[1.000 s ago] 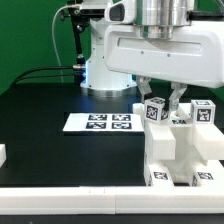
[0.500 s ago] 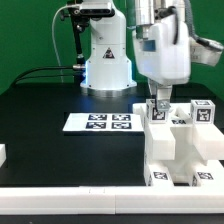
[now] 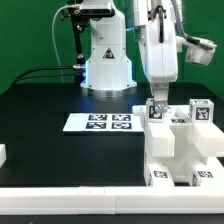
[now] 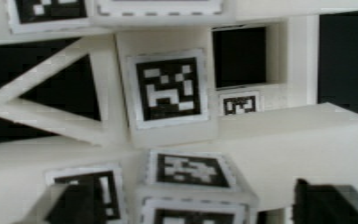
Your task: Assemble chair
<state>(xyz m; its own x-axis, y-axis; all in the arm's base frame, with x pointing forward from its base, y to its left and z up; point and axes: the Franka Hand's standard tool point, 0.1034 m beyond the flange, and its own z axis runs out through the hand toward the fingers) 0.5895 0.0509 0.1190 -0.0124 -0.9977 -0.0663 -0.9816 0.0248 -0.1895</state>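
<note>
Since I take the exterior view first, I see my gripper (image 3: 155, 106) hanging straight down from the arm over the chair (image 3: 180, 150), the white blocky assembly standing at the exterior view's right on the black table (image 3: 40, 110). My fingertips sit around or just against a small tagged post (image 3: 157, 111) at the near top corner of that assembly; another tagged post (image 3: 202, 112) stands further to the exterior view's right. I judge that I come from directly above because a post like this has to be seated or turned along its own upright axis, and the chair body stays put under it. Whether my jaws press the post or stand just off it I cannot tell from here, since the fingers look narrow and close to it. The marker board (image 3: 98, 122) lies flat and right beside the assembly, toward the exterior view's left. Turning to the wrist view, I get what the outside camera hides: my two dark fingers (image 4: 66, 200) flank a tagged white part (image 4: 195, 172) with visible gaps on either side, so I judge my grip slack, not clamped. Beyond it lies the chair's frame with a larger tag (image 4: 171, 88).
</note>
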